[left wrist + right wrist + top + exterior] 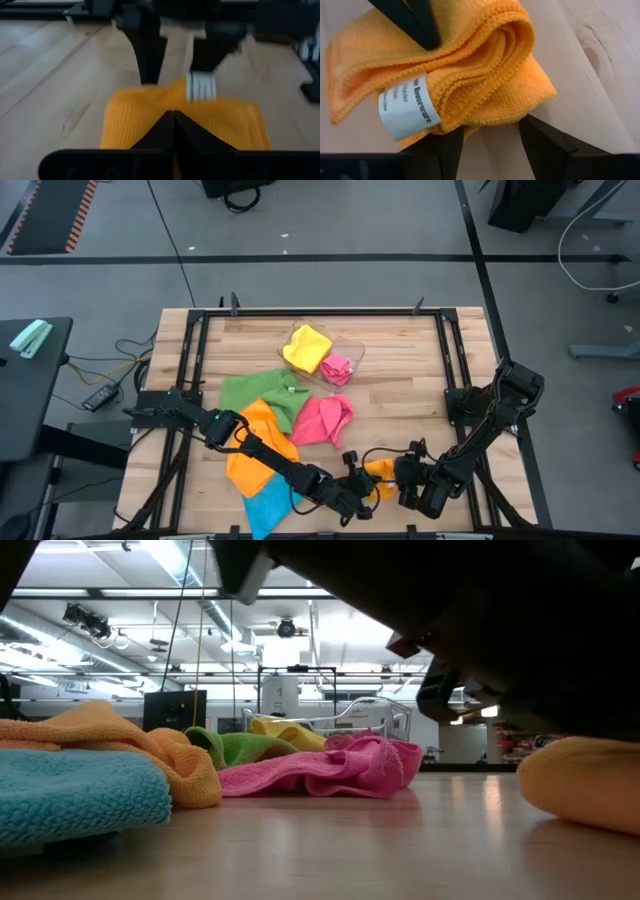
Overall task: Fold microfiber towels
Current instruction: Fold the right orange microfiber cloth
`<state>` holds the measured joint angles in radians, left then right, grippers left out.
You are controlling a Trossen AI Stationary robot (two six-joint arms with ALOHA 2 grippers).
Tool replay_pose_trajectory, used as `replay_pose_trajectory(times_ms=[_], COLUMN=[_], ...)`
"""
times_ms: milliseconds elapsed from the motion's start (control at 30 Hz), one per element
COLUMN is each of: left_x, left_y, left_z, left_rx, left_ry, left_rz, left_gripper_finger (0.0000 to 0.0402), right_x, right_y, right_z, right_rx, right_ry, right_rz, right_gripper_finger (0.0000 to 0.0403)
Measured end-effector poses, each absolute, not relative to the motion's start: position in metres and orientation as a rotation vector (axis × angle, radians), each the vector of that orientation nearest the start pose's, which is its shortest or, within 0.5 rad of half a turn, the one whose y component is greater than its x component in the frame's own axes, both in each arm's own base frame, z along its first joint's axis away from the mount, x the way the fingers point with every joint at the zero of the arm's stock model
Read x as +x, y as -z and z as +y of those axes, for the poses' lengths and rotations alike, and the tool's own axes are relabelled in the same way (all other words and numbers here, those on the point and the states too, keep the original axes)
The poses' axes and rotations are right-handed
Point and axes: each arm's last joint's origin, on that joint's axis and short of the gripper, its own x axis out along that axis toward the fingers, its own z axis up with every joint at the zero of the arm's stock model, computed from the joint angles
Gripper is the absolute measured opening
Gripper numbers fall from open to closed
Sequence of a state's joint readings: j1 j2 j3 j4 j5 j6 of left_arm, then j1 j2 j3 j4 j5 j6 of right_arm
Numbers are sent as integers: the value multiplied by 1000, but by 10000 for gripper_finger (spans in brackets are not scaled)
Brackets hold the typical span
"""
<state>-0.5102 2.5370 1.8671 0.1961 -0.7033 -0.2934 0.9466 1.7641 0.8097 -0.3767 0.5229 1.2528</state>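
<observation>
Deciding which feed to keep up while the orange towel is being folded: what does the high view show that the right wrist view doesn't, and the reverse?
Only the high view shows the green towel, pink towel, blue towel, the larger orange towel and the clear tray with a yellow towel.

Only the right wrist view shows the white care label and the folded layers.

Both show the small orange towel between the left gripper and right gripper.

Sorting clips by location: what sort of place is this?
Probably a lab or workshop, not a home: a framed wooden bench on grey floor marked with tape lines, and exposed ceiling strip lights above equipment racks.
</observation>
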Motion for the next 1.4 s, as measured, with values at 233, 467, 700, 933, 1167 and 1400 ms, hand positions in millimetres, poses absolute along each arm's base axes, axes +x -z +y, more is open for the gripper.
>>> replay_pose_trajectory(times_ms=[233, 467, 700, 933, 1167, 1400], left_x=[489, 483, 475, 475, 459, 450], left_y=[-112, -117, -137, -136, -162, -174], left_z=[-251, -263, -274, -273, -292, -303], left_rx=[-63, 9, 23, 29, 0, -40], left_ry=[-192, -162, -145, -150, -111, -156], left_rz=[325, 319, 288, 301, 286, 379], left_gripper_finger=[12, 16, 12, 16, 9, 42], right_x=[184, 183, 182, 182, 182, 182], right_y=[-114, -115, -115, -115, -115, -115], right_z=[229, 230, 230, 230, 229, 229], right_rx=[282, 274, 278, 277, 270, 269], right_ry=[262, 263, 268, 270, 275, 277], right_rz=[951, 950, 947, 945, 940, 941], right_gripper_finger=[200, 200, 200, 200, 200, 200])
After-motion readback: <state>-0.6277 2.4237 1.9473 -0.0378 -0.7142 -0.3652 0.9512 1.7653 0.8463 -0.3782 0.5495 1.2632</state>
